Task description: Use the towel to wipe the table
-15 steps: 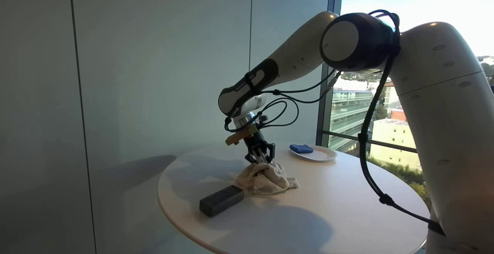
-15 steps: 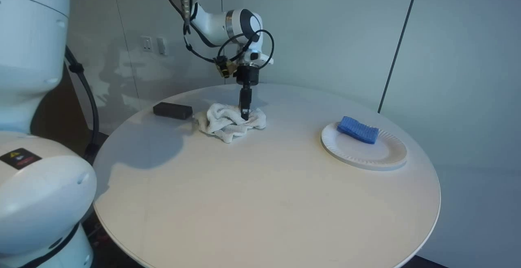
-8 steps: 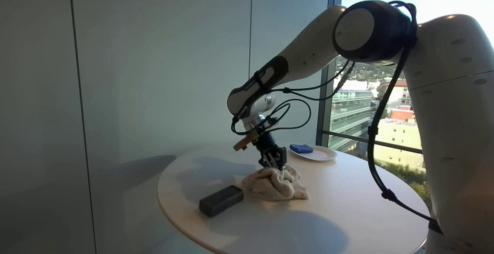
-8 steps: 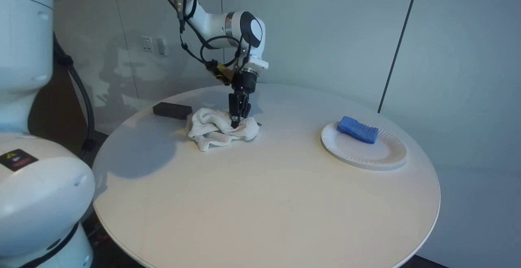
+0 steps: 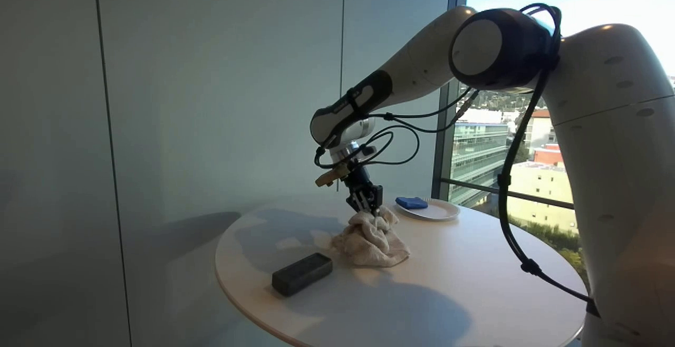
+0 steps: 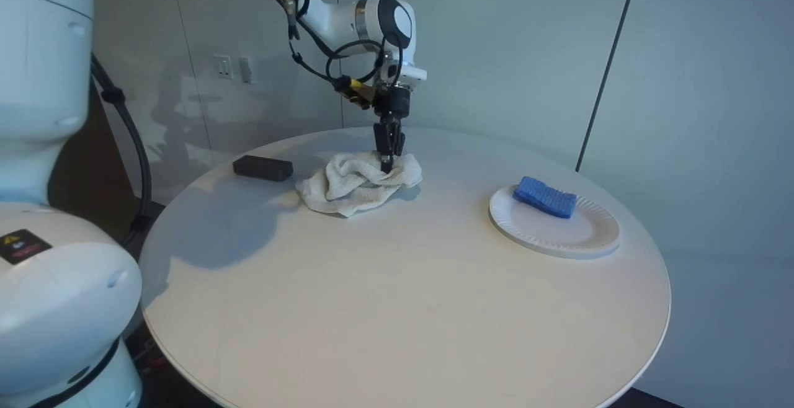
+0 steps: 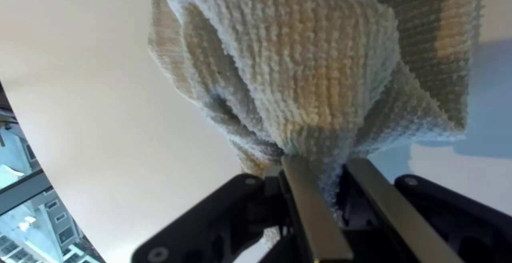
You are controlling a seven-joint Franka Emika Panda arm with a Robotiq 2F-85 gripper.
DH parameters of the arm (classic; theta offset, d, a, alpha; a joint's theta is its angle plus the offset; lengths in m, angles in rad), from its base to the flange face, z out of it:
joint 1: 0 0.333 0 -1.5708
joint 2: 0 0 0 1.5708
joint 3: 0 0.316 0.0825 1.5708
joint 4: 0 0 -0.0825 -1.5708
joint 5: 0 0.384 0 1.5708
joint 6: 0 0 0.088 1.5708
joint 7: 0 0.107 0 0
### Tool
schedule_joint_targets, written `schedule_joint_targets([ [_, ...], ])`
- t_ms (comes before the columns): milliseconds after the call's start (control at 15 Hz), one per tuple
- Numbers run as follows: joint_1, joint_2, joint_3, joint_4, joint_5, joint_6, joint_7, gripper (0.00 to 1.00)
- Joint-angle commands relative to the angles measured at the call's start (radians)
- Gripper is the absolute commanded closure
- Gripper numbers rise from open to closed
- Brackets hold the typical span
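The cream towel (image 5: 373,247) lies bunched on the round white table (image 5: 474,289); the towel also shows in an exterior view (image 6: 353,185). My gripper (image 5: 375,213) points down into the towel's top and is shut on a fold of it. In the wrist view the gripper (image 7: 322,163) comes in from the bottom, with the towel fold (image 7: 312,83) pinched between its two fingers. The gripped part is raised a little, while the lower folds rest on or hang close to the table. The towel's underside is hidden.
A dark grey block (image 5: 302,274), also in an exterior view (image 6: 263,168), lies beside the towel. A white paper plate (image 6: 595,234) with a blue sponge-like cloth (image 6: 545,197) stands on the table. A wall and a window (image 5: 527,141) stand beyond the table.
The gripper and towel first shifted toward the robot's base side, then back the opposite way over the last half second, with the gripped part now slightly higher. The grip stays shut; block and plate are unmoved.
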State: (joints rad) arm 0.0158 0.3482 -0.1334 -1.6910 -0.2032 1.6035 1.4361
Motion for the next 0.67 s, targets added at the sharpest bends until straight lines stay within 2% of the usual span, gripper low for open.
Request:
schedule_joint_targets([
  [0, -0.005, 0.102, 0.0, 0.255, -0.084, 0.012, -0.095, 0.91],
  [133, -0.02, 0.149, 0.003, 0.368, -0.06, 0.038, -0.156, 0.91],
  [267, -0.046, 0.215, 0.014, 0.475, 0.016, 0.09, -0.222, 0.91],
  [400, -0.054, 0.248, 0.026, 0.494, 0.065, 0.172, -0.274, 0.91],
  [600, -0.044, 0.283, 0.029, 0.463, 0.095, 0.31, -0.335, 0.91],
])
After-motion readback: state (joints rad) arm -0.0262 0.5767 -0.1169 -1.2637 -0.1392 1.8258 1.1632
